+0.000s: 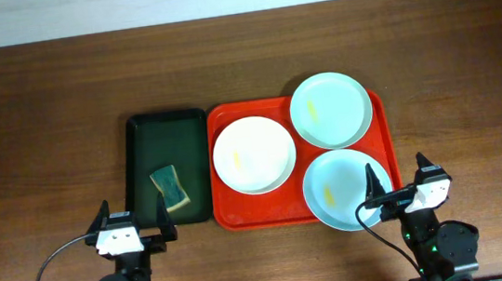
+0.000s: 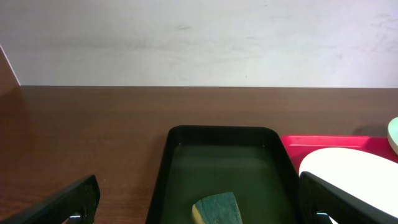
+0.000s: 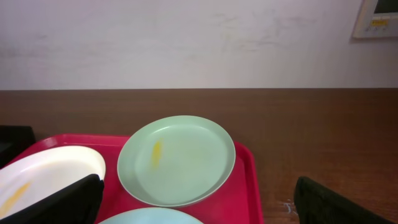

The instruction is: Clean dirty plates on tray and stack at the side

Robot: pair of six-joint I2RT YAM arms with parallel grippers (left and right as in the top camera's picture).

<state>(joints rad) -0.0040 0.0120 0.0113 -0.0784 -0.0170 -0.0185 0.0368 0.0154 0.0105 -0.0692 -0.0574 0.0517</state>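
Note:
The red tray (image 1: 286, 210) sits mid-table and holds three plates. The white plate (image 1: 253, 155) lies at its left with a yellow smear. One mint-blue plate (image 1: 330, 110) lies at the back right, also smeared. The other mint-blue plate (image 1: 345, 189) lies at the front right, smeared, overhanging the tray's front rim. My left gripper (image 1: 134, 229) is open and empty near the table's front edge. My right gripper (image 1: 398, 186) is open and empty, straddling the front plate's right edge from above. In the right wrist view the back plate (image 3: 176, 159) and tray (image 3: 245, 180) lie ahead.
A dark green tray (image 1: 142, 175) stands left of the red tray and holds a green-and-yellow sponge (image 1: 170, 187). The sponge (image 2: 217, 208) and green tray (image 2: 165, 168) lie just ahead of the left gripper (image 2: 199, 214). Bare wooden table surrounds both trays.

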